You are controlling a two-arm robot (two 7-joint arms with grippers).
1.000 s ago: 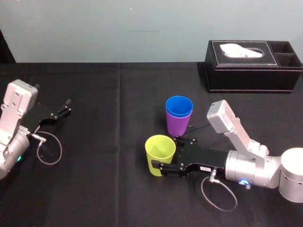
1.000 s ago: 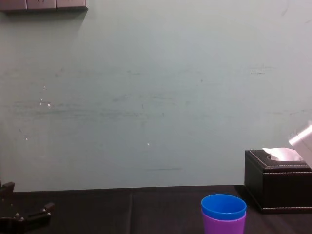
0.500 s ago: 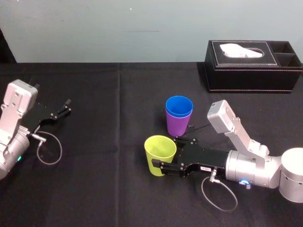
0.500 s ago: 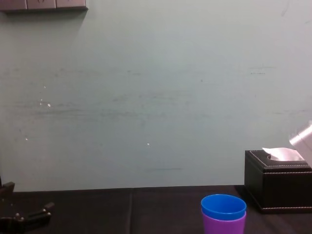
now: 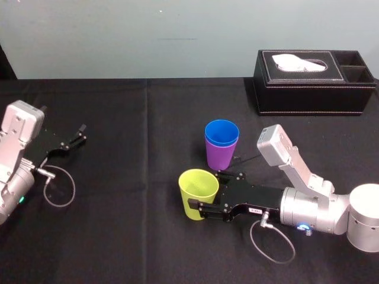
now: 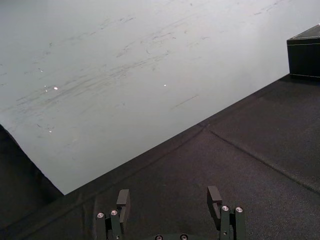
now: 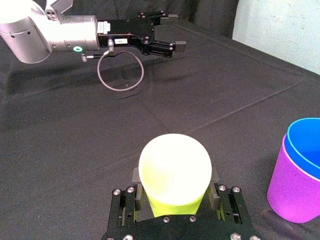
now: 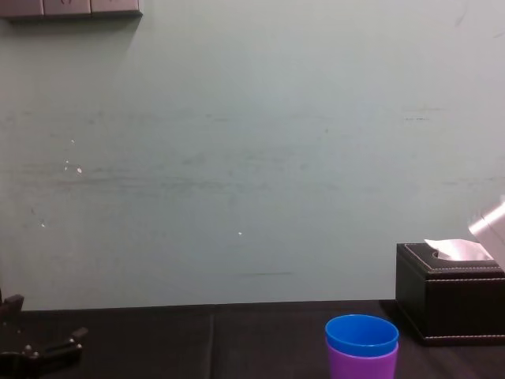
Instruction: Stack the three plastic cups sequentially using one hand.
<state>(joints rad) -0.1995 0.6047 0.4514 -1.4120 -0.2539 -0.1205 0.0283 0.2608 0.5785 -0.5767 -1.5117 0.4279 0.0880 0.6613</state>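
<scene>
The right gripper [image 5: 206, 191] fingers clamp the upright yellow-green cup [image 5: 195, 184] at the middle of the table [image 5: 130, 236]. The blue cup [image 5: 222, 132] sits nested in the purple cup [image 5: 220, 157], just behind. The left gripper [image 5: 76, 139] is parked at far left, fingers spread wide.

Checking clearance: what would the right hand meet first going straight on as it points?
Apparently the left hand: beyond the yellow-green cup the right hand grips, it lies ahead across bare tablecloth.

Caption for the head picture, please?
Right gripper clasps the yellow-green cup beside the blue cup nested in the purple cup; left gripper parked far left.
</scene>
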